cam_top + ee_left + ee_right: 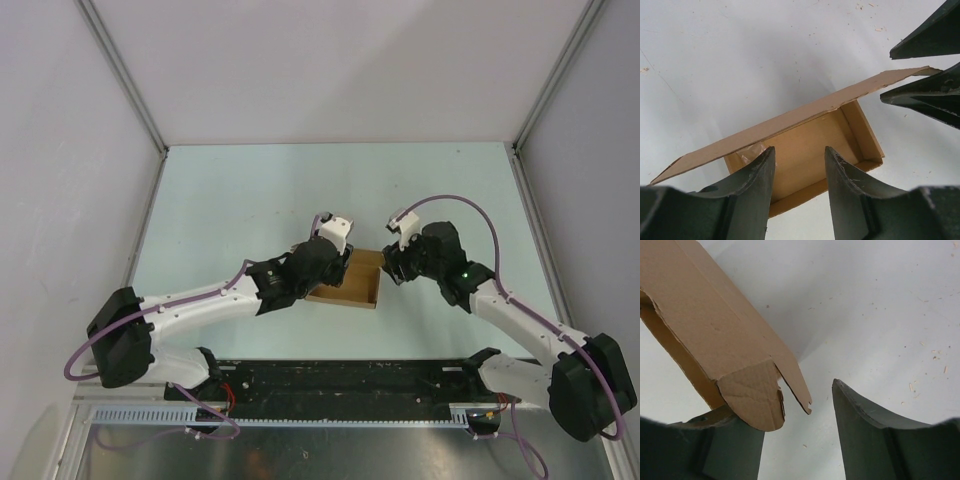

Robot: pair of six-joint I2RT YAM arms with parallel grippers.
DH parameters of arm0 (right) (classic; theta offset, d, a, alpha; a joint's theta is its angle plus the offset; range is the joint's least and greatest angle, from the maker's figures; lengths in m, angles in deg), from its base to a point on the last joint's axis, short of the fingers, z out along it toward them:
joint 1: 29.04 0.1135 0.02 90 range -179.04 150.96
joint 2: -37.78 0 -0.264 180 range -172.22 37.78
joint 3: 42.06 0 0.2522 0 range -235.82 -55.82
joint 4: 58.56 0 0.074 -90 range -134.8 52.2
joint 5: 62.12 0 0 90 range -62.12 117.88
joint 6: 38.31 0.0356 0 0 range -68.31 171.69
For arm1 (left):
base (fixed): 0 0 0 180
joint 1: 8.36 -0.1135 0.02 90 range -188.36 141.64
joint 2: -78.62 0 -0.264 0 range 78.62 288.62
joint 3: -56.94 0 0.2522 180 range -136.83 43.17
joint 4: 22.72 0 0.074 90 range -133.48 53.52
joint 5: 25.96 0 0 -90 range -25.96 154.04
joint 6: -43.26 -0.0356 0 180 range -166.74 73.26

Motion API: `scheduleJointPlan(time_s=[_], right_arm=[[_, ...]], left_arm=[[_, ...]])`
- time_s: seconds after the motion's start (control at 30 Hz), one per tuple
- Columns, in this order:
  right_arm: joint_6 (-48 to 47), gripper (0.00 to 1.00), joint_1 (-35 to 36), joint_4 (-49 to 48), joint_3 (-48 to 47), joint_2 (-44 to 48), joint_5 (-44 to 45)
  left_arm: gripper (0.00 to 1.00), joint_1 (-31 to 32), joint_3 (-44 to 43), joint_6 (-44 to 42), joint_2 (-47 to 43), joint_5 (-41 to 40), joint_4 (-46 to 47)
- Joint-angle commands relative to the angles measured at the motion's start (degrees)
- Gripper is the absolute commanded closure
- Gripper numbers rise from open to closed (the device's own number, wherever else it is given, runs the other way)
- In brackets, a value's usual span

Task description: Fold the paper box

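Observation:
The paper box (357, 291) is a shallow brown cardboard tray lying between the two arms. In the left wrist view its inside (810, 145) faces up and the long lid flap (790, 119) stands raised along the far side. My left gripper (799, 149) hovers open over the tray's near wall, the bare floor showing between its fingers; from above this gripper (338, 272) is over the box's middle. My right gripper (388, 271) is at the right end, open. The lid's end (705, 315) with its rounded tab (752, 395) lies against one finger, and the other finger (860, 420) stands apart.
The pale table (250, 190) is walled by grey panels behind and at both sides. The right gripper's dark fingers (925, 97) show at the upper right of the left wrist view, straddling the lid's tip. Small crumbs dot the table surface (935, 357).

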Motion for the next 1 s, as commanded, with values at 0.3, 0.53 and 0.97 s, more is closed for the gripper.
scheduleJointPlan(time_s=[0.3,0.53,0.97], right_arm=[[2.2,0.58,0.5,-6.4,2.0,-1.6,-1.4],[1.2,0.68,1.0,-6.4,2.2,-1.3,-1.1],[0.3,0.69,1.1,-6.4,2.1,-0.5,-2.2]], left_arm=[[0.50,-0.5,-0.6,-0.7,-4.1,1.6,-0.1],[0.48,-0.7,-0.2,-2.8,-11.4,-0.2,-1.5],[0.15,-14.0,3.3,-18.9,-23.8,12.7,-6.0]])
